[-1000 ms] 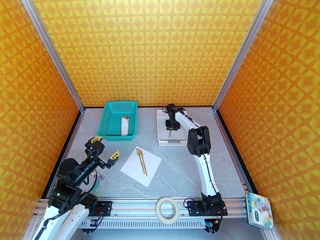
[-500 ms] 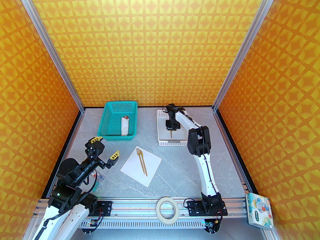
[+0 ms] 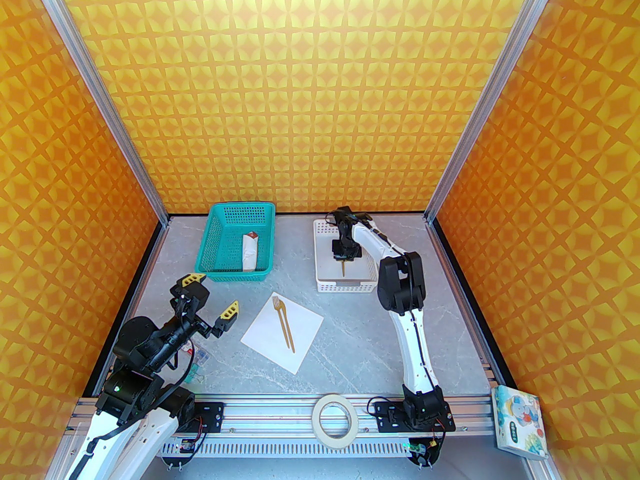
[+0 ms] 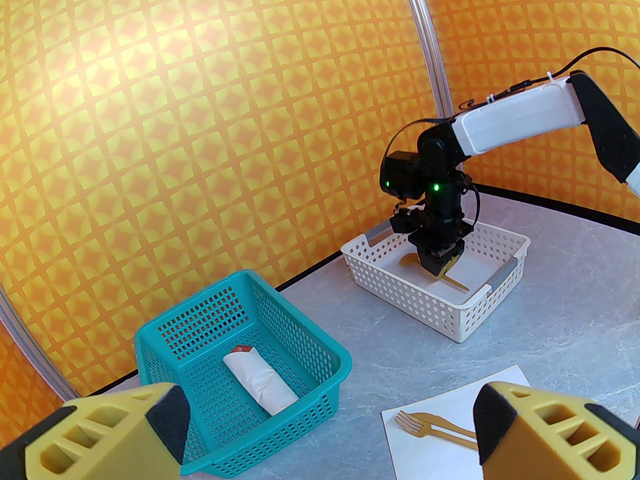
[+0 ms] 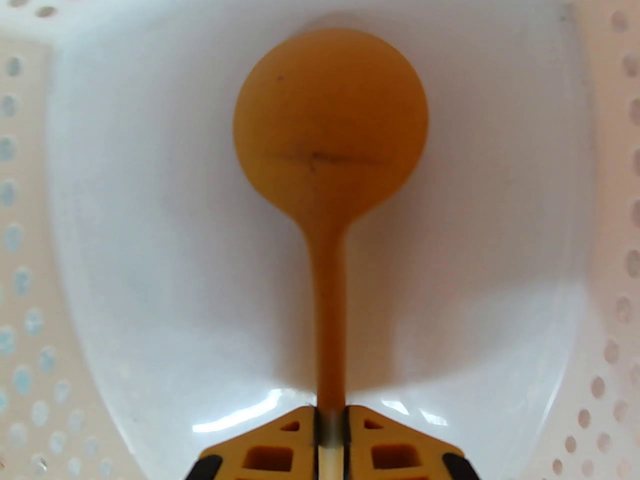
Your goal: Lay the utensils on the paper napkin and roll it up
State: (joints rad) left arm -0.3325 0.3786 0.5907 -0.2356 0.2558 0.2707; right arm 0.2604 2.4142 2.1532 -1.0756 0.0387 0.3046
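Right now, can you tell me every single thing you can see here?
napkin: one, white, flat on the grey table, middle.
fork: one, tan, on the napkin.
second thin utensil: one, tan, beside the fork; kind unclear.
white basket: one, far right.
spoon: one, tan, in the white basket.
teal basket: one, far left.
paper roll: one, white with a red-brown tip, inside the teal basket.
tape roll: one, whitish, near rail.
picture packet: one, colourful, near right corner.
left gripper: open, yellow fingers, left of the napkin.
right gripper: shut on the spoon's handle.
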